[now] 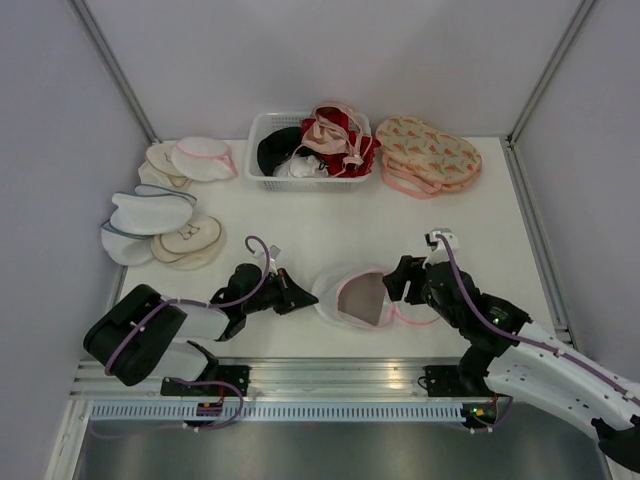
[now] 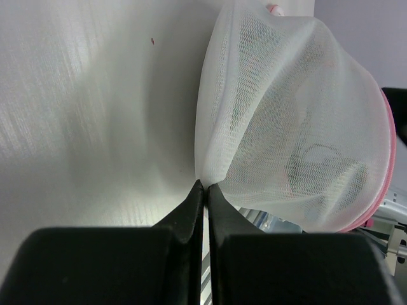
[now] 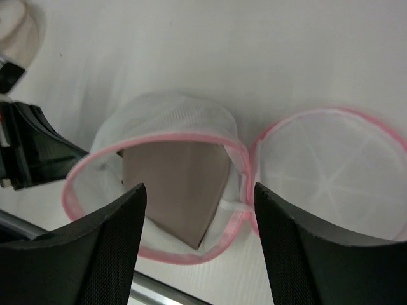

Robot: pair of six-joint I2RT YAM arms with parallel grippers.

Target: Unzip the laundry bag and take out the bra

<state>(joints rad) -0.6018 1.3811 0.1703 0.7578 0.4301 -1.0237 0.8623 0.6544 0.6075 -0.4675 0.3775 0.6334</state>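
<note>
Laundry bag (image 1: 352, 298) lies unzipped at front centre of worktop (image 1: 330, 225), between both hands, its lid flap (image 3: 331, 171) folded open. Tan bra (image 3: 178, 184) sits inside. Left hand (image 2: 205, 189) pinched closed on the mesh edge. Right hand (image 3: 198, 194) spread wide over the opening, gripping nothing.

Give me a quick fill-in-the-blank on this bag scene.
1. The laundry bag has ____ zipper trim.
2. The left end effector is shut on the bag's white ____.
3. The right end effector hovers, jaws ____, over the brown bra.
Missing: pink; mesh; open.
</note>
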